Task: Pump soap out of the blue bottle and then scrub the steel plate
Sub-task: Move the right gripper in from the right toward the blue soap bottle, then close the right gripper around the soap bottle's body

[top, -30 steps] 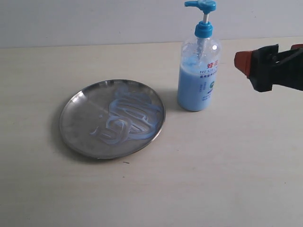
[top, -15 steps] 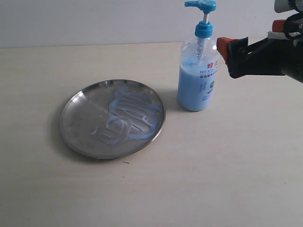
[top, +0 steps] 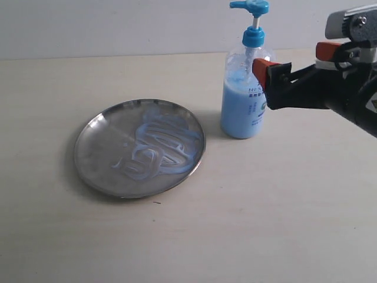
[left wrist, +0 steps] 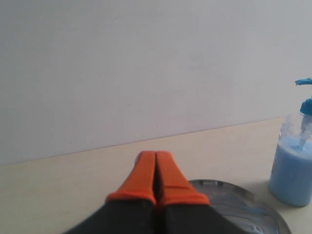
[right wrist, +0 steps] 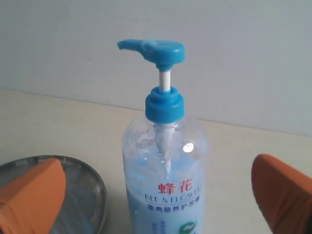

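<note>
The steel plate point(top: 139, 147) lies left of centre with pale blue soap point(top: 158, 143) streaked across it. The blue bottle point(top: 243, 103) stands upright to its right, pump head point(top: 252, 7) raised. My right gripper point(top: 294, 62) is open at the bottle's right side, and its near orange fingertip point(top: 265, 72) overlaps the bottle's edge. In the right wrist view the bottle point(right wrist: 165, 185) stands between and just beyond the wide-apart fingertips point(right wrist: 31, 195); the plate's rim point(right wrist: 95, 185) shows beside it. My left gripper point(left wrist: 156, 163) is shut and empty short of the plate point(left wrist: 243, 209), with the bottle point(left wrist: 292, 170) off to one side.
Everything rests on a beige table point(top: 265, 224). A plain white wall point(top: 118, 23) rises just behind the bottle. The left arm does not show in the exterior view.
My right gripper has swung in from the right edge toward the bottle, and its near finger now overlaps the bottle's side. Plate and bottle have not moved.
</note>
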{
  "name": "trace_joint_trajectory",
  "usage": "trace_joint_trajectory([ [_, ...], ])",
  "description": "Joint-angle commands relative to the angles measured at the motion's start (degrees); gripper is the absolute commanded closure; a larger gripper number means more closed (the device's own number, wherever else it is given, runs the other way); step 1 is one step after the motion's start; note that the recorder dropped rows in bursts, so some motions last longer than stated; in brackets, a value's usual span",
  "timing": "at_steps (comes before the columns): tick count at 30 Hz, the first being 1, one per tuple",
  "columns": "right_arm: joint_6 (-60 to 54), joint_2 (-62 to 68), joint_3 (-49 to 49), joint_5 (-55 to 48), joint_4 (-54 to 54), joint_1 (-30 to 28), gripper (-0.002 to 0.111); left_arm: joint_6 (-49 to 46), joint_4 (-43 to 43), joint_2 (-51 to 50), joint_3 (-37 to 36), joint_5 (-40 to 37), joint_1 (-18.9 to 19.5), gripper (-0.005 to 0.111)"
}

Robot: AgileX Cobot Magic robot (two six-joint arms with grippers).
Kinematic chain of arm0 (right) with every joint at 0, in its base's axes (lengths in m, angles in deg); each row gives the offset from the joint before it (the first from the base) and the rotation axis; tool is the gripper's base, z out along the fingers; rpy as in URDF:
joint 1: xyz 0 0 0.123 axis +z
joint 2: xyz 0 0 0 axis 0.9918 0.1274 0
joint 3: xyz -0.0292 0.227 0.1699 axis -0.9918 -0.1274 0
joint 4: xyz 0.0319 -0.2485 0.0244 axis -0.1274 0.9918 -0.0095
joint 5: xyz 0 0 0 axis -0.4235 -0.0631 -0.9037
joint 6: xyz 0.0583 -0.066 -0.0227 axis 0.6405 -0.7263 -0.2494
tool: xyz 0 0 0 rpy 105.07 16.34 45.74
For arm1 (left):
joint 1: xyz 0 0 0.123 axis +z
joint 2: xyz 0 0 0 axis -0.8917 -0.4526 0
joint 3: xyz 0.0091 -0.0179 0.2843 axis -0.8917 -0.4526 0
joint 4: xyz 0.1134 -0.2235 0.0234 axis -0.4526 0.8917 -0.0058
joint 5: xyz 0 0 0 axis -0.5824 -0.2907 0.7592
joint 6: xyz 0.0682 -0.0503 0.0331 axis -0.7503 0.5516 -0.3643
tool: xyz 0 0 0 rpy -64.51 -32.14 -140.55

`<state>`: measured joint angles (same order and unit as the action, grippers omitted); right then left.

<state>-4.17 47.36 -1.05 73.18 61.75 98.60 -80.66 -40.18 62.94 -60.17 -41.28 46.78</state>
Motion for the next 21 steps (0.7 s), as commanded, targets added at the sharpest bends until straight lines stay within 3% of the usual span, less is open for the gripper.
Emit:
trace_joint_trajectory([
  [1,0.54,0.06,-4.16,6.08,-0.34,0.13,0.003,-0.35,0.01,-0.09,0.50,0.56,-0.34,0.107],
  [21,-1.66,22.70,0.15,21.07,0.48,0.13,0.003,-1.21,0.01,-0.09,0.50,0.45,-0.34,0.107],
])
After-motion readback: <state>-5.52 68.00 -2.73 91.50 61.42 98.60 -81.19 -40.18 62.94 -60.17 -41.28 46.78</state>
